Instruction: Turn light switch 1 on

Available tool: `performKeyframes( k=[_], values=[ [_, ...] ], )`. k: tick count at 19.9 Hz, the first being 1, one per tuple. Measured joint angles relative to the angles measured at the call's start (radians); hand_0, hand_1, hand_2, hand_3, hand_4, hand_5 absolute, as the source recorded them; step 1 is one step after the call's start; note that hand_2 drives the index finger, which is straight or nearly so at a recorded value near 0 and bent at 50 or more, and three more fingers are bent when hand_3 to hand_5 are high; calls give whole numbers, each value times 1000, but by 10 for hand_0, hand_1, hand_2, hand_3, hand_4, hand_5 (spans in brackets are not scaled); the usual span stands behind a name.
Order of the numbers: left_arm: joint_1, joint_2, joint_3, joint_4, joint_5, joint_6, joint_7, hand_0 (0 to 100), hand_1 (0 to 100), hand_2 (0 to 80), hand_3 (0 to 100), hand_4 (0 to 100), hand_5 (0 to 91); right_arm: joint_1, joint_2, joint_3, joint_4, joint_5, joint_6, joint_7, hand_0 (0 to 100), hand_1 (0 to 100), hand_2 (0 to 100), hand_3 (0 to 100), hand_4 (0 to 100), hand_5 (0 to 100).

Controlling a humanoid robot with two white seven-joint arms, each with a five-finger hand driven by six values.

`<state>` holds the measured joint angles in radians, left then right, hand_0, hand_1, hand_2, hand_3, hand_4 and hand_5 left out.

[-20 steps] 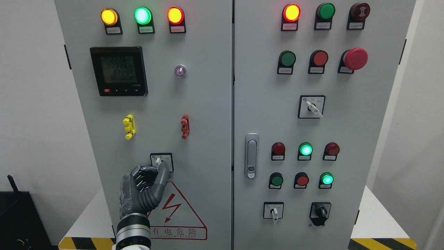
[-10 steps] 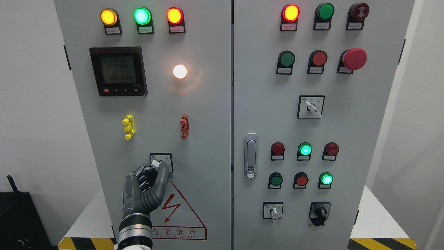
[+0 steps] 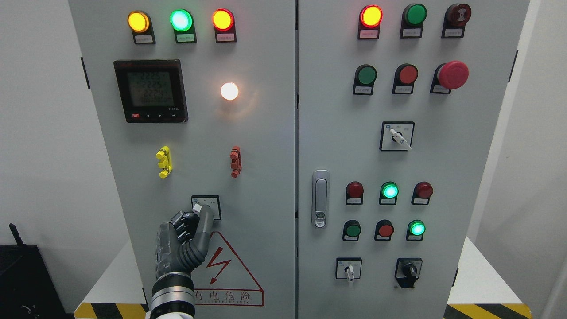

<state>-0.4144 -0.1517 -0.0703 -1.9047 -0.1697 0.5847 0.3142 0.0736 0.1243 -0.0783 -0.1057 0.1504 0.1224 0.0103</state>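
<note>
While the left hand point(image 3: 188, 230) is pinched on the small white lever of light switch 1 point(image 3: 206, 207), low on the cabinet's left door point(image 3: 266, 146), the round lamp point(image 3: 229, 91) above it glows white, so the job looks done to me. The risk now is in letting go: if the curled fingers drag the lever as they pull away, it could flick back and put the lamp out. A sideways lurch might also scrape the warning triangle point(image 3: 226, 266) just below. The right hand is nowhere in sight. The cabinet is smooth grey painted metal, standing on a white bench point(image 3: 480, 279) with yellow-and-black striping at its front edge, plain pale walls on either side.
</note>
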Motion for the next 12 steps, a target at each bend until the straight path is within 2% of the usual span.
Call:
performKeyframes(
  k=[4, 9, 12],
  values=[
    [0, 0, 0, 0, 1, 0, 6, 217, 432, 612, 701, 736, 605, 0, 0, 0, 0, 0, 0, 0, 303, 0, 0, 0, 0, 0],
    [0, 0, 0, 1, 4, -1, 0, 121, 435, 618, 705, 738, 603, 0, 0, 0, 0, 0, 0, -1, 303, 0, 0, 0, 0, 0],
    [2, 0, 0, 1, 5, -3, -3, 99, 434, 618, 706, 738, 604, 0, 0, 0, 0, 0, 0, -2, 303, 0, 0, 0, 0, 0]
  ],
)
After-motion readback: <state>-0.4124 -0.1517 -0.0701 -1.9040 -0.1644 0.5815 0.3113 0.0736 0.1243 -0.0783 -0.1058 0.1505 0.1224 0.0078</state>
